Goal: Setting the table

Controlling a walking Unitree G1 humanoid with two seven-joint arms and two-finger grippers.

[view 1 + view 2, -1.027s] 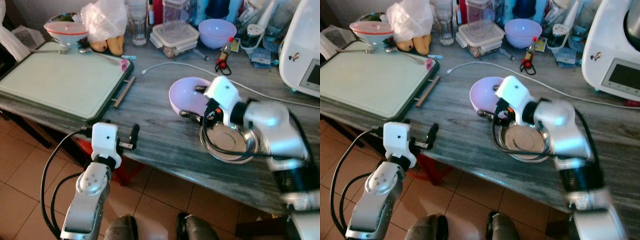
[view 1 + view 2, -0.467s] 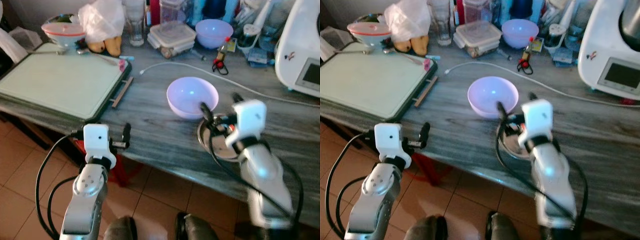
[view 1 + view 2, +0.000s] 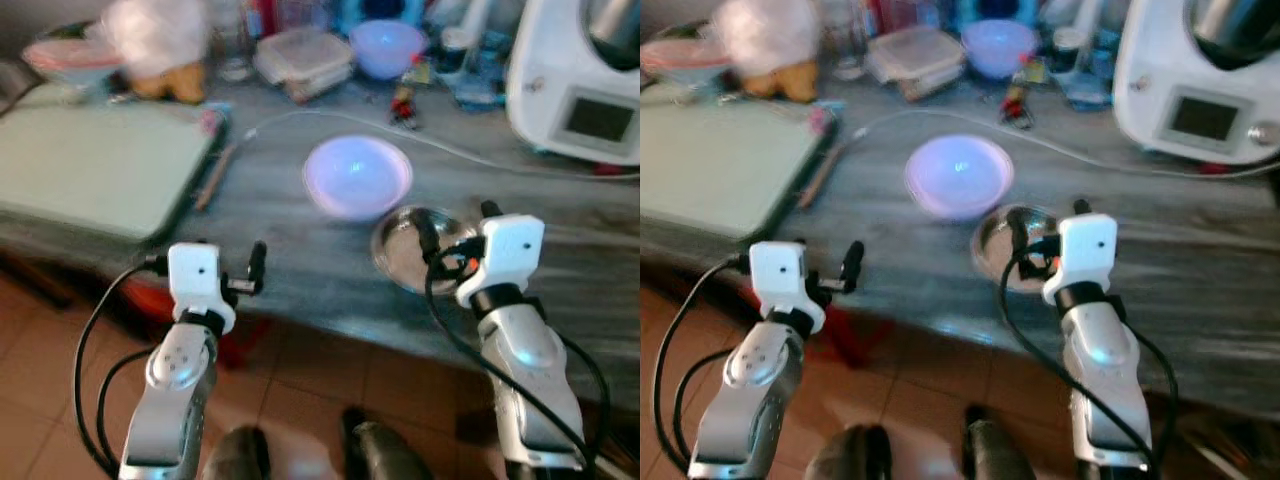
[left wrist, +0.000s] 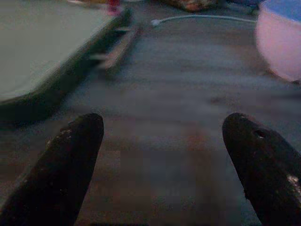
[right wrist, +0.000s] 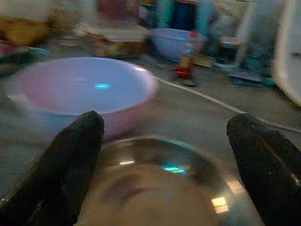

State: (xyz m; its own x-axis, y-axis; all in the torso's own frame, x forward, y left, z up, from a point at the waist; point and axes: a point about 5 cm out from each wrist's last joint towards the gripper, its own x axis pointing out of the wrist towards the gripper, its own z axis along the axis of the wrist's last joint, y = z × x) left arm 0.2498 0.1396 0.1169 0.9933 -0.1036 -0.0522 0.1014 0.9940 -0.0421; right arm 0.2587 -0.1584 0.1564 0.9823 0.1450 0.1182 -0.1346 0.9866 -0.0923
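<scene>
Hovering right gripper point(image 5: 167, 155), fingers apart, seemingly above steel dish point(image 3: 420, 250)

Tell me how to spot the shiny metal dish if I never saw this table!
Look along the grey streaky table, at the edge nearest the robot. Just ahead of the right claw sits the metal dish, right beside the pink bowl. It is the flat, silvery, mirror-shiny one, while its neighbour is deep, pink and plastic-looking.
</scene>
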